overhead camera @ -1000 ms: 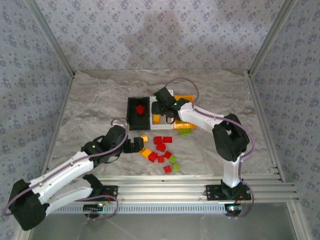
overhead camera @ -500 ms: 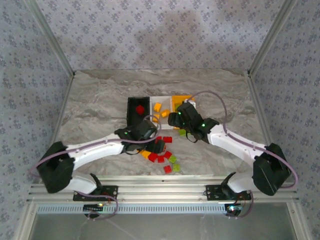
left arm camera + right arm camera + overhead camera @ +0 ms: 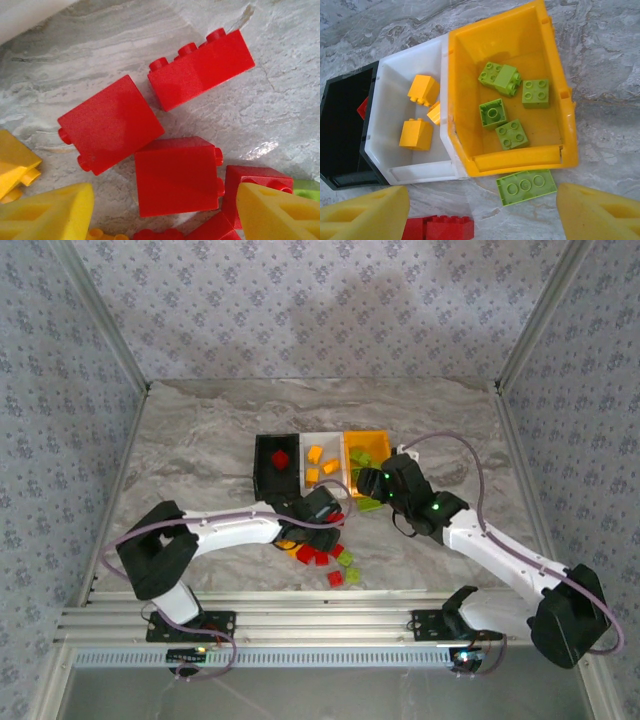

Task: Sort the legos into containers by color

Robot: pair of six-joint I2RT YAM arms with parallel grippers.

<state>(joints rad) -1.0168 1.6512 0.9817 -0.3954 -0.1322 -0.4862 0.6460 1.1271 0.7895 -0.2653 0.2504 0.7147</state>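
Jaws spread, left gripper (image 3: 162, 210) hovers over red studded plastic bricks (image 3: 176, 175); right gripper (image 3: 482, 212), also open, faces a lime-green plastic brick (image 3: 525, 186) just ahead.

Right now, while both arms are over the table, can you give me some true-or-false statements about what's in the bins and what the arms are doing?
1. The orange bin holds green bricks. True.
2. The white bin holds red bricks. False: it holds orange-yellow bricks.
3. The black bin has nothing in it. False: a red brick lies inside.
4. A flat green brick lies on the table just outside the orange bin. True.
5. The left gripper is clamped on a yellow brick. False: it is open above loose red bricks on the table.
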